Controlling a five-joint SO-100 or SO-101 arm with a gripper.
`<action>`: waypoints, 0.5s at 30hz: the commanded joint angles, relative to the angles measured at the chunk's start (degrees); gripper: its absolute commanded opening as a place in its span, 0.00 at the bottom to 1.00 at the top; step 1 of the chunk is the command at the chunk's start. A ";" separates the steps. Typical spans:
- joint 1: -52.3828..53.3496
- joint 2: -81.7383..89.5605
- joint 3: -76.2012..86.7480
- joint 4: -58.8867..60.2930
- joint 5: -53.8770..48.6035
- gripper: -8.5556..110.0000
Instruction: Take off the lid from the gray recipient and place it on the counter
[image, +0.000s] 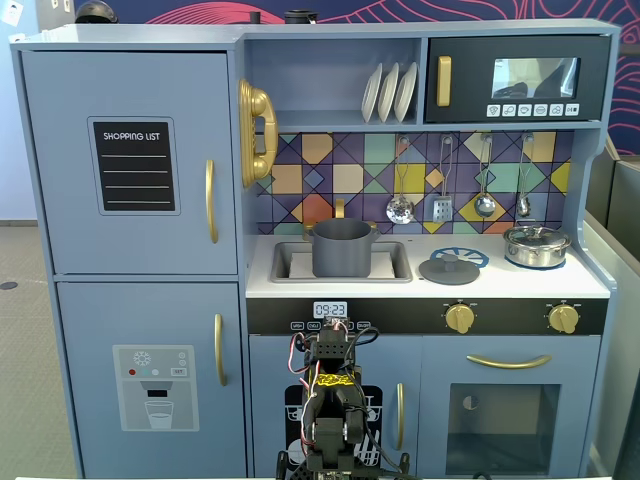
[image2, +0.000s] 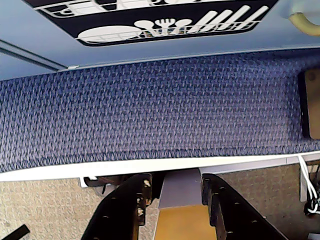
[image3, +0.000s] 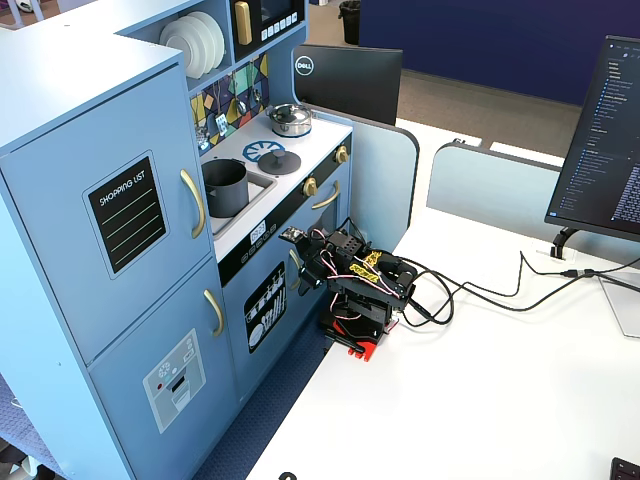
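Observation:
The gray recipient (image: 342, 248) is a matte dark-gray pot that stands open in the recessed sink; it also shows in the other fixed view (image3: 225, 187). The lid (image: 449, 268), a flat dark-gray disc with a small knob, lies on the white counter (image: 340, 288) to the right of the sink, partly over the blue burner print, as the other fixed view (image3: 272, 160) also shows. My gripper (image2: 175, 182) is open and empty, just in front of the toy kitchen, close to the counter's height.
A shiny silver pot (image: 536, 245) with its own lid stands at the counter's right end. Utensils hang on the tiled back wall. The arm's base sits at the white table's edge (image3: 350, 340), with blue carpet (image2: 150, 110) below. A monitor (image3: 600, 140) stands at the right.

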 joint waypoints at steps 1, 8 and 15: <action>0.97 -0.35 -0.09 10.02 1.85 0.11; 0.97 -0.35 -0.09 10.02 1.85 0.13; 0.97 -0.35 -0.09 10.02 1.85 0.14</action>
